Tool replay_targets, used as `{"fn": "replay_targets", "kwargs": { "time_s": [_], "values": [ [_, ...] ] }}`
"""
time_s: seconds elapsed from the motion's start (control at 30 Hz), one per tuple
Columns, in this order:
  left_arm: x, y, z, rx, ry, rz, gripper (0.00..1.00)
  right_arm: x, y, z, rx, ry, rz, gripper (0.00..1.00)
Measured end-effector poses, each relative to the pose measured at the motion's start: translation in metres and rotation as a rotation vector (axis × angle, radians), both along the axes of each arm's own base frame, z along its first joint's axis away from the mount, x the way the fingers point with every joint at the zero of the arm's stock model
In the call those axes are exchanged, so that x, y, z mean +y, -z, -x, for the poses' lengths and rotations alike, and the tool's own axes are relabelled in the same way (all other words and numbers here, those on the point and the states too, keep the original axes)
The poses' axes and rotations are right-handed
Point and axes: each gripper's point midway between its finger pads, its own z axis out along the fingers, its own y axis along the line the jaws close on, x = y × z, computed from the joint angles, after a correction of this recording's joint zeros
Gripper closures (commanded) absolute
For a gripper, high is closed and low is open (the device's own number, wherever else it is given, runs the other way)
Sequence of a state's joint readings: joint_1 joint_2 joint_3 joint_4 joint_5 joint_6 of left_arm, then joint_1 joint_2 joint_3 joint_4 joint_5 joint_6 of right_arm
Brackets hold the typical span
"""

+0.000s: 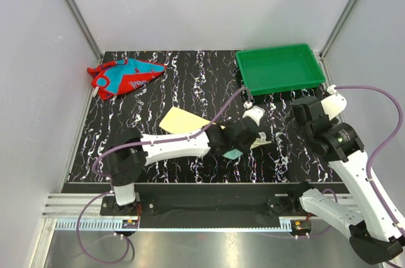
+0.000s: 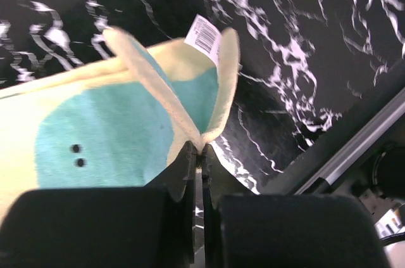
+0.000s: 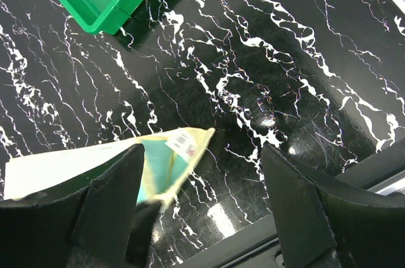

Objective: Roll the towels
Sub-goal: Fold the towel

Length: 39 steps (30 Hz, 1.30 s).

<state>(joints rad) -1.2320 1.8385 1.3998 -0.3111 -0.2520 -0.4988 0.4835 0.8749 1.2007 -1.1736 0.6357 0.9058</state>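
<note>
Mid black white-veined bench (image 1: 190,84): pale yellow cloth towel with teal half-round patch (image 1: 180,119), edge pinched up in clamped left gripper (image 2: 199,149). Far-left corner: crumpled red cloth towel with teal-blue patterns (image 1: 123,75). Right gripper (image 3: 202,154): spread wide, empty, above bench.

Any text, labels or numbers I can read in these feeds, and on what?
Barcode tag at the edge of the pale yellow towel: bars only, any digits too blurred to read.
No other words, brands or numbers show in any view.
</note>
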Motion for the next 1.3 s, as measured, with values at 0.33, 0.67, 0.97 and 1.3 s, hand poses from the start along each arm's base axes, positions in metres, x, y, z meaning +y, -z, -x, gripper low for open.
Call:
{"fn": "replay_targets", "kwargs": {
  "time_s": [0.33, 0.67, 0.97, 1.3],
  "values": [
    [0.065, 0.004, -0.048, 0.135, -0.167, 0.055, 1.00, 0.001, 0.002, -0.001, 0.009, -0.005, 0.010, 0.18],
    [0.143, -0.017, -0.119, 0.125, -0.353, 0.103, 1.00, 0.004, 0.012, -0.005, 0.028, -0.014, 0.014, 0.18],
    [0.225, 0.003, -0.149, 0.154, -0.507, 0.068, 1.00, 0.006, 0.021, -0.007, 0.043, -0.020, 0.019, 0.17],
    [0.279, 0.025, -0.158, 0.186, -0.599, 0.048, 1.00, 0.009, 0.034, -0.008, 0.075, -0.030, 0.026, 0.17]
  ]
}}
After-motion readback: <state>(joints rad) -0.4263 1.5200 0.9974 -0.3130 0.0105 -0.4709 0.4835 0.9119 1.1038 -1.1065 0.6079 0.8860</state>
